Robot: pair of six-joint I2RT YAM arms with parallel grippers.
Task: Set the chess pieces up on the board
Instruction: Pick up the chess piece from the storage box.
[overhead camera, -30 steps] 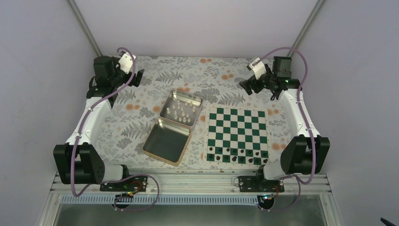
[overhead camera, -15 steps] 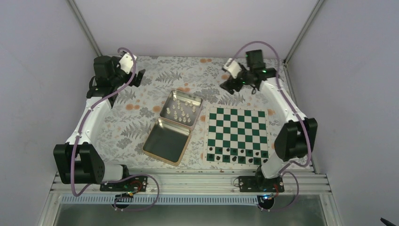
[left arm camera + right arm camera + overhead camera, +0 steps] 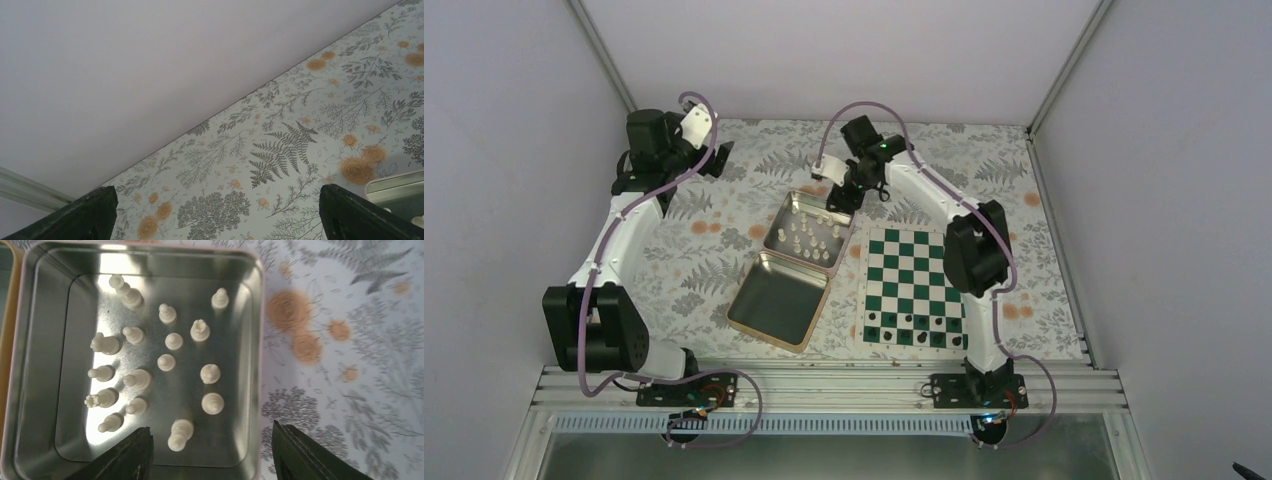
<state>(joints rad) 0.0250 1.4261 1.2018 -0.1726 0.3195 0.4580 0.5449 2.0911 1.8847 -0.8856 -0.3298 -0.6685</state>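
Closest to my bases lies the board, flat on the table, with small dark pieces lined along its two nearest rows. Just left of the board is an open silver tin. Its hinged halves lie side by side, the near half showing a bare floor. In the farther half are the chess pieces, cream-white and scattered loosely across the metal bottom, well apart from the board's squares. My right end effector hangs above that farther half, near the corner closest to the board. Its jaws are spread wide and hold nothing. One finger is over the tin's floor beside a piece, and the other is outside the rim above the fern-printed cloth. Farthest off, at the back left of the table, my left end effector is also spread wide and grips nothing, facing the cloth and the pale wall behind.
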